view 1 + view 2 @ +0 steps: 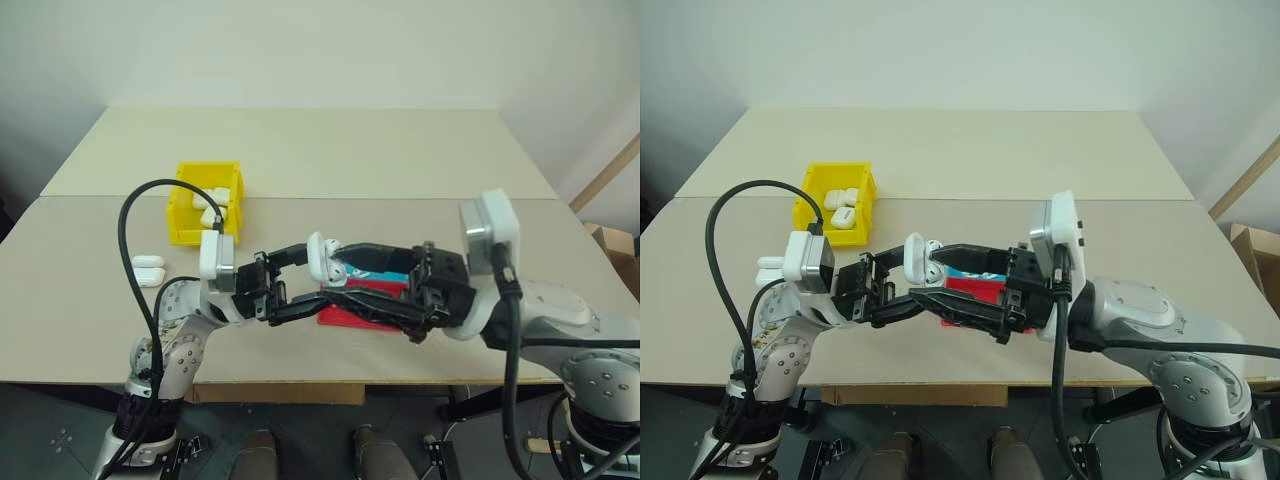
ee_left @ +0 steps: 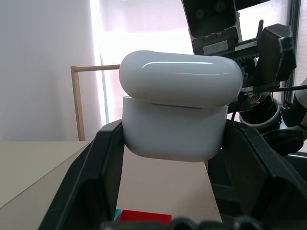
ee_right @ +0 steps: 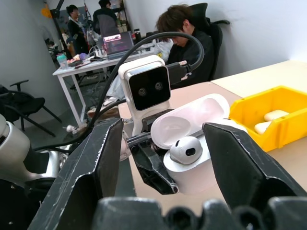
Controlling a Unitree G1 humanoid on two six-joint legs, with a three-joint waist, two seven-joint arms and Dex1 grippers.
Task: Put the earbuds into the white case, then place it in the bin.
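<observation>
I've got the left end effector pinched tight on the white case, holding it up above the tabletop right in the middle of my view, over the red-and-blue tray. From the left wrist camera the case sits clamped between the two black fingers, lid hinged back, and I can see the tray's red edge on the tabletop below. On the right wrist camera the lid is swung wide and one of the earbuds sits in the case, its rounded head standing proud of the well. My right end effector comes in from the other side, pointing across at the case; its fingers are spread, standing either side of the case with a gap on both sides, gripping nothing. Over on the left the bin sits on the tabletop with several more white cases lying inside it, and two further cases rest on the tabletop just in front of the bin, toward the left edge. Behind the robot, on the right wrist camera, a person sits in a chair and others stand further back by a desk.
</observation>
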